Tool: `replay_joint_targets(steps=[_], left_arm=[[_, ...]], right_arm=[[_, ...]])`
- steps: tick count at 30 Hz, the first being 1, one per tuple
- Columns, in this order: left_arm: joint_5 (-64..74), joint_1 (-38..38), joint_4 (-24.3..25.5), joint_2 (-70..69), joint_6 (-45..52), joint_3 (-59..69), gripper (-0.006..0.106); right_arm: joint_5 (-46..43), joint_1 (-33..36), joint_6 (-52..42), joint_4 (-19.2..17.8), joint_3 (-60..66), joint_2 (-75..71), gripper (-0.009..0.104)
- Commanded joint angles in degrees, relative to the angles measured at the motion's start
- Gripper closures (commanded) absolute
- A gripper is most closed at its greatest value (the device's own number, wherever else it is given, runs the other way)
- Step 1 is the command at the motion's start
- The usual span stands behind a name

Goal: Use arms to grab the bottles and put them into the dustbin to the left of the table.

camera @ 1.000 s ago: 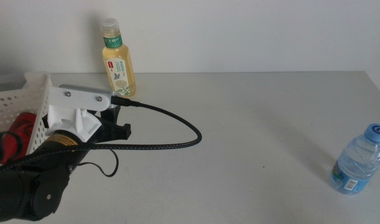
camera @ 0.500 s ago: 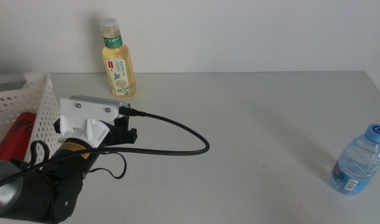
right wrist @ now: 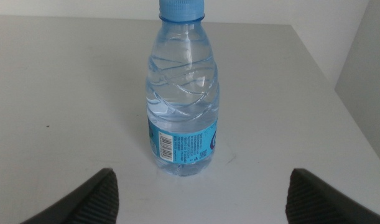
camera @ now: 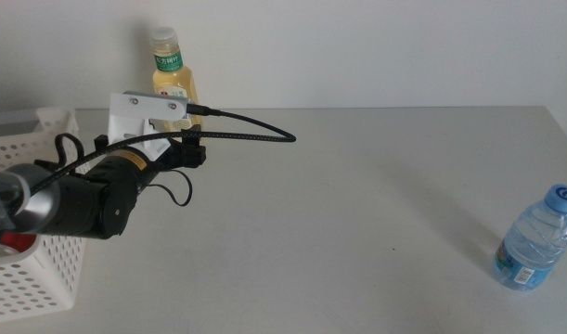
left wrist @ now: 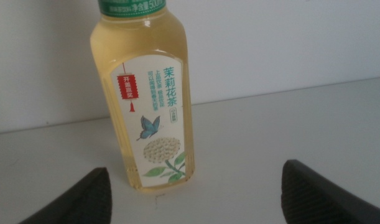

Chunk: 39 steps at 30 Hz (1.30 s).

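Observation:
The yellow drink bottle [camera: 172, 74] stands upright at the table's back left. My left gripper [camera: 188, 150] is just in front of it, pointing at it. In the left wrist view the yellow bottle [left wrist: 149, 106] stands close ahead between the wide-open, empty jaws of my left gripper [left wrist: 196, 199]. The white dustbin [camera: 37, 250] is at the far left; a bit of the red can [camera: 21, 244] shows inside it, mostly hidden by my arm. The clear water bottle [camera: 535, 239] stands at the right edge. In the right wrist view the water bottle [right wrist: 182, 99] stands ahead of my open right gripper [right wrist: 202, 199].
The grey table [camera: 357, 213] runs between the two bottles. A white wall lies right behind the yellow bottle. The black cable [camera: 246, 134] arcs out from the left wrist over the table. The right arm is outside the middle view.
My left gripper has moved from beside the dustbin down and back toward the yellow bottle. The water bottle and yellow bottle have not moved.

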Motion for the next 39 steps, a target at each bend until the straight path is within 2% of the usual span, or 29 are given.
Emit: replay_joint_targets(steps=[1,23,36,39], left_arm=[[-3.2,0.8,2.1,0.4,-0.5,-5.2,0.007],[-2.5,4.1,2.6,22.2,-0.5,-33.7,0.007],[-4.6,4.1,2.0,24.7,-1.8,-38.8,0.007],[-4.2,4.2,1.3,24.7,-2.2,-38.8,0.012]], right_arm=[[-3.8,-0.3,-0.3,-0.6,-0.5,-1.2,0.001],[-3.8,-0.3,-0.3,-0.6,-0.5,-1.2,0.001],[-3.8,-0.3,-0.3,-0.6,-0.5,-1.2,0.001],[-3.8,-0.3,-0.3,-0.6,-0.5,-1.2,0.001]])
